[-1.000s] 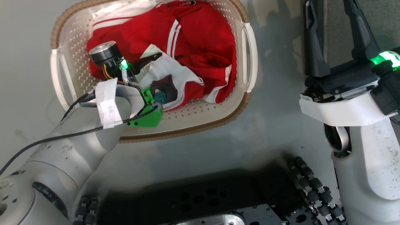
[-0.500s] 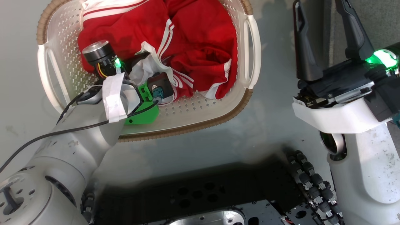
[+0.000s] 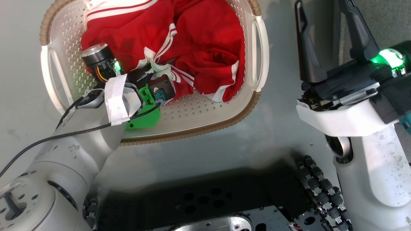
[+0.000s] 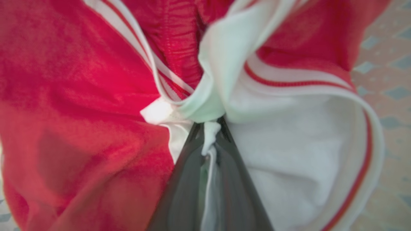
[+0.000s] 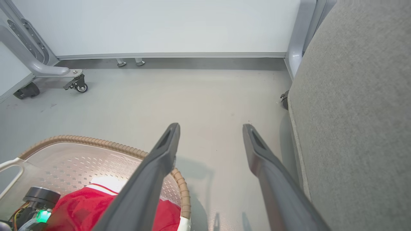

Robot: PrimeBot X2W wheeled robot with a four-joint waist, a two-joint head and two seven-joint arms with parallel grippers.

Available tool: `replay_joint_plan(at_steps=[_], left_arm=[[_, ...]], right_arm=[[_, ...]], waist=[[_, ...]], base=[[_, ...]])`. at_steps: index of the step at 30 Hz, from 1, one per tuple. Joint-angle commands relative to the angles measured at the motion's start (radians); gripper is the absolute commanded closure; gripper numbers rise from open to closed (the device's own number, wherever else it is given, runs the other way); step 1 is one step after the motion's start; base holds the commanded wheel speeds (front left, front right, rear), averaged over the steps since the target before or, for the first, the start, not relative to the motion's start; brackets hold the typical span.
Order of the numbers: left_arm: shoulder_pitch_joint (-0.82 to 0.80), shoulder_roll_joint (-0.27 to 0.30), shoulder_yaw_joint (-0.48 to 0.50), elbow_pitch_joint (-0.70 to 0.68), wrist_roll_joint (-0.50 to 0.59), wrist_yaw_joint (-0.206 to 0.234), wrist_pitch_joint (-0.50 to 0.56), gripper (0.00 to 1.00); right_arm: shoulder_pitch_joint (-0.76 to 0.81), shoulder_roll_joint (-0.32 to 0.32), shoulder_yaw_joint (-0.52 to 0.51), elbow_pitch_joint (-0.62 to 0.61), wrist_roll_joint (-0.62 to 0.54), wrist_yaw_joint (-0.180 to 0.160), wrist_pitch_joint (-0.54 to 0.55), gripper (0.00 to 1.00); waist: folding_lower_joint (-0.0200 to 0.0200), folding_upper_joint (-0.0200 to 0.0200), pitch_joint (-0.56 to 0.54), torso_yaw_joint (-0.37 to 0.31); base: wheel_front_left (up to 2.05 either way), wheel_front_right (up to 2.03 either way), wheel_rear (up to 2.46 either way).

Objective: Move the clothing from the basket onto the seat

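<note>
The clothing [image 3: 205, 38] lies rumpled in the basket [image 3: 192, 130], a red top with white panels and stripes over more red cloth. My left gripper [image 3: 154, 66] reaches down into the basket and is shut on a bunched white fold of the top. In the left wrist view the clothing [image 4: 80, 96] surrounds my left gripper [image 4: 210, 130], with white cloth pinched between the fingers. My right gripper [image 3: 321, 12] hangs open to the right of the basket, holding nothing. In the right wrist view it [image 5: 211, 128] stands over bare floor between the basket [image 5: 96, 142] and the seat [image 5: 353, 112].
The seat's grey fabric [image 3: 385, 22] borders the right gripper at the upper right. My dark base with its roller wheels [image 3: 321, 189] fills the foreground. A metal frame on a caster [image 5: 75, 84] and a white wall panel stand beyond the basket.
The left gripper's fingers have closed on the white panel of the top, gathering it into a bunch. The head camera has shifted a little; the right gripper has stayed open.
</note>
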Motion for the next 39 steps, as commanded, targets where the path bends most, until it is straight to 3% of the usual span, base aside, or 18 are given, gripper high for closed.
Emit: replay_joint_plan(at_steps=[1,10,22,39], left_arm=[[-0.02,0.002,0.0,0.004,-0.008,0.009,-0.005,1.0],[0.055,-0.01,0.034,-0.046,-0.061,0.047,-0.022,1.0],[0.266,0.043,0.149,-0.303,-0.164,0.103,-0.021,1.0],[0.615,0.071,0.456,-0.612,-0.304,0.132,-0.021,1.0]], right_arm=[[-0.019,-0.003,0.004,0.003,0.008,0.0,-0.002,0.0],[-0.007,-0.003,0.039,0.04,0.019,0.0,-0.002,0.0],[0.079,-0.003,0.06,0.106,0.01,0.0,-0.002,0.0],[0.28,-0.003,0.076,0.195,0.055,0.0,-0.002,0.0]], waist=[[-0.0001,-0.0001,-0.006,-0.004],[-0.0001,-0.0001,-0.137,-0.001],[-0.0001,-0.0001,-0.441,0.029],[-0.0001,-0.0001,-0.842,0.042]], base=[[0.0,0.0,0.0],[0.0,0.0,0.0],[0.0,0.0,0.0],[0.0,0.0,0.0]])
